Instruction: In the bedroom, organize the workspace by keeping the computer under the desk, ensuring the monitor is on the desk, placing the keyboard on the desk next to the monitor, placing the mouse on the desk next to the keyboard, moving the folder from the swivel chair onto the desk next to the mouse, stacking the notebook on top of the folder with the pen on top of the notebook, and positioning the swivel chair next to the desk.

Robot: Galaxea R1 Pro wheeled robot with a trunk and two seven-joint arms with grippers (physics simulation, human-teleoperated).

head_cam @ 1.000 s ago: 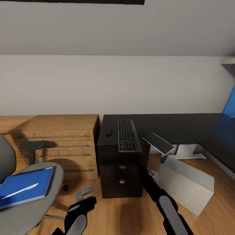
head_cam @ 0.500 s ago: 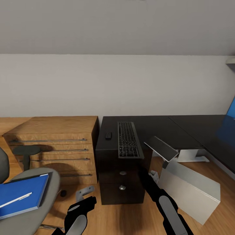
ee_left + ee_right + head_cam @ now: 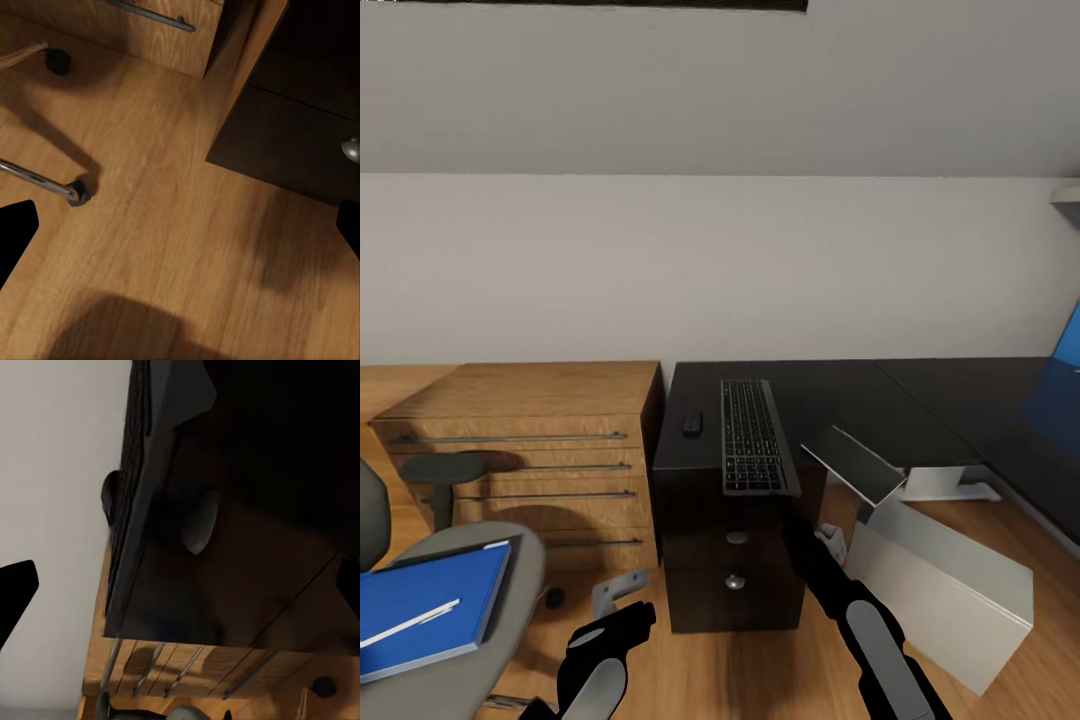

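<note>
The keyboard (image 3: 754, 436) lies on the black desk (image 3: 860, 395), reaching the front edge above the drawer unit (image 3: 732, 560); its edge (image 3: 139, 472) runs across the right wrist view. The black mouse (image 3: 691, 423) sits just left of it. A tilted flat grey panel, apparently the monitor (image 3: 856, 462), rests on the computer (image 3: 945, 590) lying on the floor beside the drawers. The blue folder (image 3: 430, 598) lies on the swivel chair (image 3: 515, 600) with the white pen (image 3: 410, 622) on it. The notebook is out of view. My left gripper (image 3: 616, 592) and right gripper (image 3: 832, 543) hang open and empty, the left near the floor, the right higher up by the black drawers.
A wooden chest of drawers (image 3: 525, 450) stands left of the desk. A chair castor (image 3: 77, 193) and chrome leg lie close to my left gripper (image 3: 180, 229). A drawer knob (image 3: 199, 521) faces my right gripper (image 3: 180, 589). A blue screen (image 3: 1068, 340) is far right.
The whole picture has shifted, so the camera has moved: the chair and folder sit further left and lower in it. Both arms keep their pose, and nothing was taken hold of.
</note>
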